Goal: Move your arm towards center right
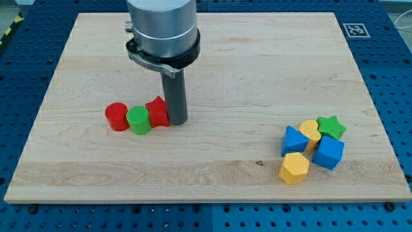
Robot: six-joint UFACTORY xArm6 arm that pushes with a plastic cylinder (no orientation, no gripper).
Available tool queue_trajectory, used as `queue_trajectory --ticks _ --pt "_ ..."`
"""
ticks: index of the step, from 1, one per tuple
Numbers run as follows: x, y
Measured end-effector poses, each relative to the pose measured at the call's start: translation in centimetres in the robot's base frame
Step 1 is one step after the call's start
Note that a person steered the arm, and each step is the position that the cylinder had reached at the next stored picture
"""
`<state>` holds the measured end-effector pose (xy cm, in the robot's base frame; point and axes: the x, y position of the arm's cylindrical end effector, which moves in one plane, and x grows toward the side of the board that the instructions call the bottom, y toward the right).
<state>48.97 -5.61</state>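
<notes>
My tip [177, 121] rests on the wooden board [257, 71] left of centre, touching the right side of a red star-like block [158, 112]. To that block's left sit a green cylinder [138, 120] and a red cylinder [117, 116], the three in a row. At the view's lower right is a cluster: a blue triangular block [294, 140], a yellow block [310, 131], a green star [331, 126], a blue cube-like block [329, 153] and a yellow hexagonal block [295, 168].
The arm's grey cylindrical body [161, 29] hangs over the board's upper left-centre. A black and white marker tag [355, 29] sits at the board's top right corner. The board lies on a blue perforated table [393, 77].
</notes>
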Motion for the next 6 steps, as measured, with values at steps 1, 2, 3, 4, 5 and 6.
queue_trajectory --ticks 1,2,3,4,5,6 --pt "0.0 0.4" --pt "-0.1 1.3" --pt "-3.3 4.5" --pt "-5.6 11.9" --pt "-5.4 23.8" --pt "-2.2 34.3"
